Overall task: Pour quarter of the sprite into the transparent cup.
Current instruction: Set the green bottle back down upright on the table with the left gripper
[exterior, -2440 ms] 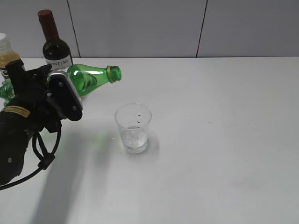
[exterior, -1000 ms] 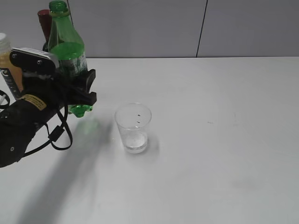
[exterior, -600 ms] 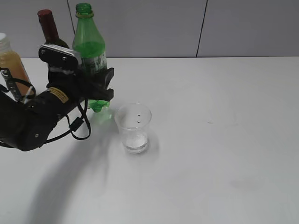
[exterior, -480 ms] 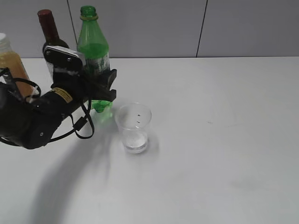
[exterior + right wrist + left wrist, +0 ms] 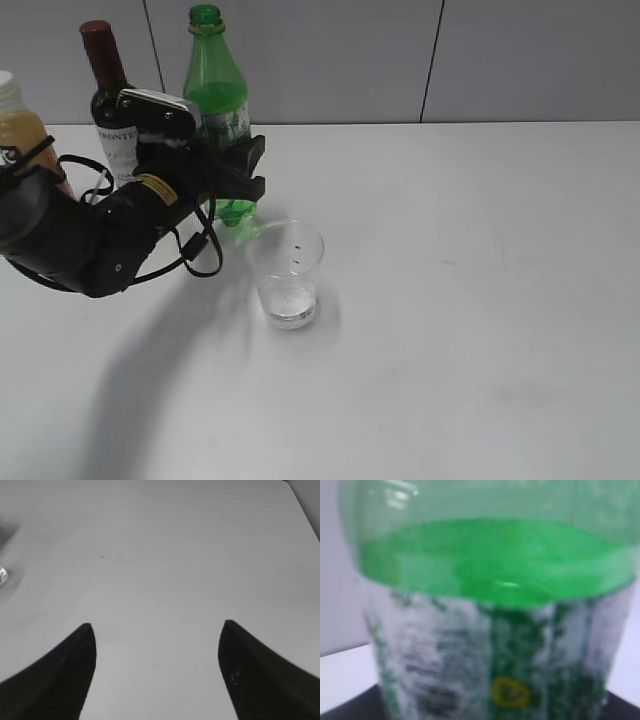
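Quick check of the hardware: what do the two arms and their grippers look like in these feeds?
The left arm wears a black fabric-like cover with a small yellow label and loose black cables looping beside it. A silver-grey block tops its wrist, and the left gripper is black and blocky. Of the right gripper only two dark, tapered fingers with a faint woven texture show.

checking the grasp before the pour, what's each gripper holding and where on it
The left gripper holds the sprite bottle upright, clamped around its labelled middle. The right gripper is open over bare table, holding nothing.
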